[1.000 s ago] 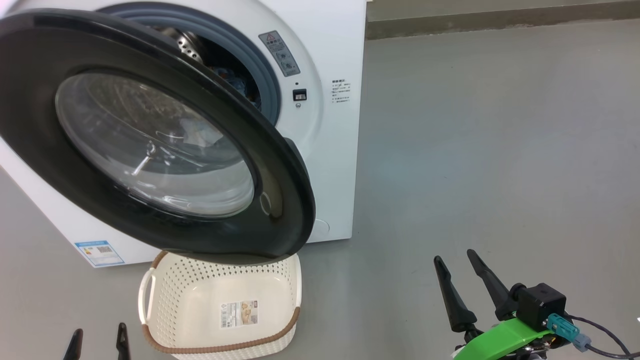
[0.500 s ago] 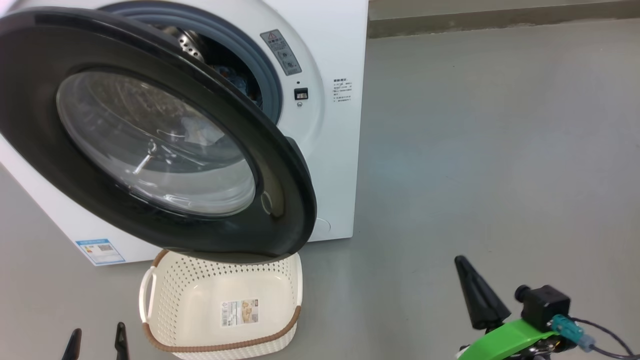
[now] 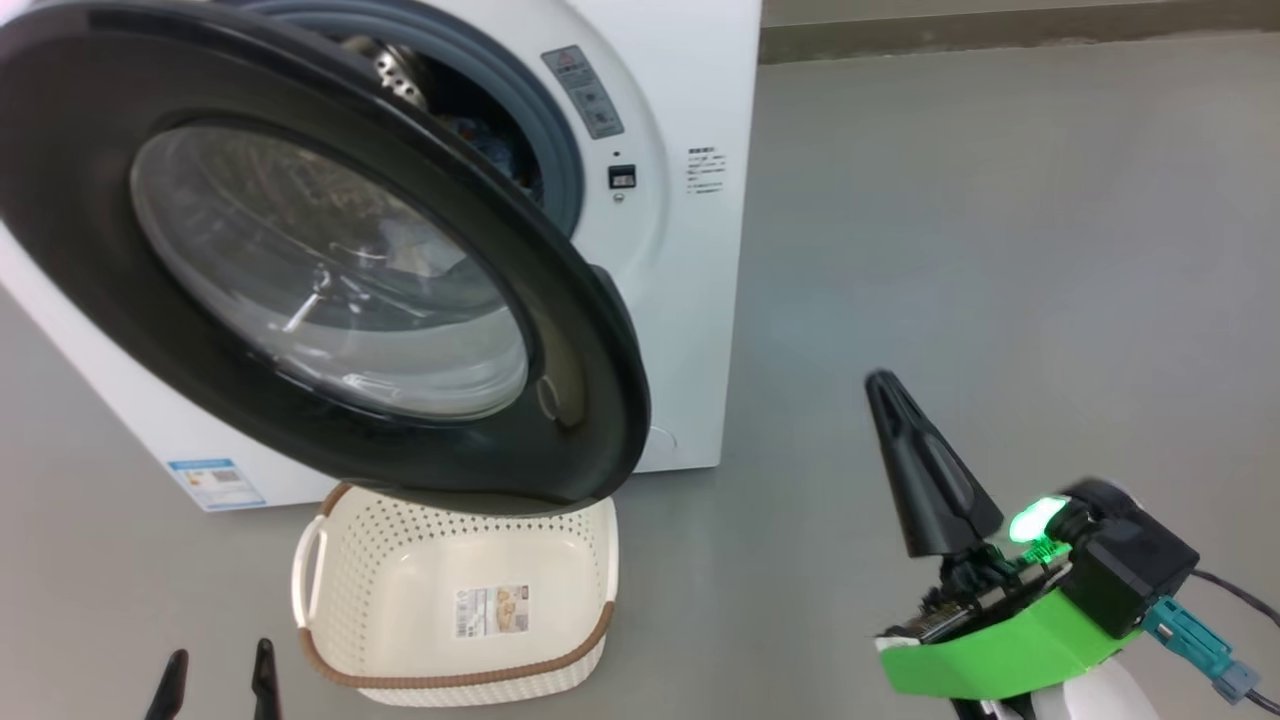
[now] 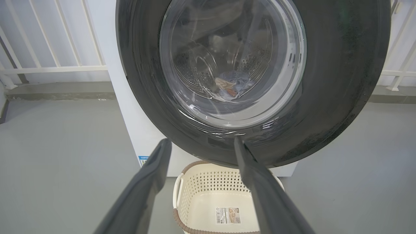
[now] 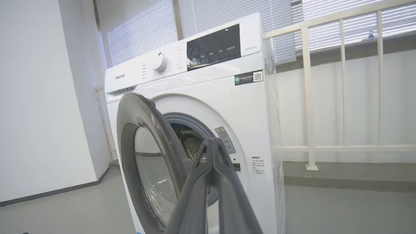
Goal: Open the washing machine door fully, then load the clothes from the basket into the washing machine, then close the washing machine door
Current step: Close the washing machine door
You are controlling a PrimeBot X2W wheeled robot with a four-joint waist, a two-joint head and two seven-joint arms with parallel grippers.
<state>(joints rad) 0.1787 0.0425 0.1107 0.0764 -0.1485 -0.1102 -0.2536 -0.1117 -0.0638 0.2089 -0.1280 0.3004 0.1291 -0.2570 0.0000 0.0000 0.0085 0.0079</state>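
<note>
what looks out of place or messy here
Nothing spilled or damaged. The only slight oddity: the empty basket sits on the floor partly under the lower edge of the open washing machine door. The clothes lie inside the drum.

Bright, even, diffuse lighting throughout; daylight through the blinds behind the washing machine. Soft, faint shadows on the floor. Streaked reflections across the glass of the washing machine door. Slight blur on the right gripper. Out of focus at close range: the left gripper. Wide-angle lean in the railing bars near frame edges.
</note>
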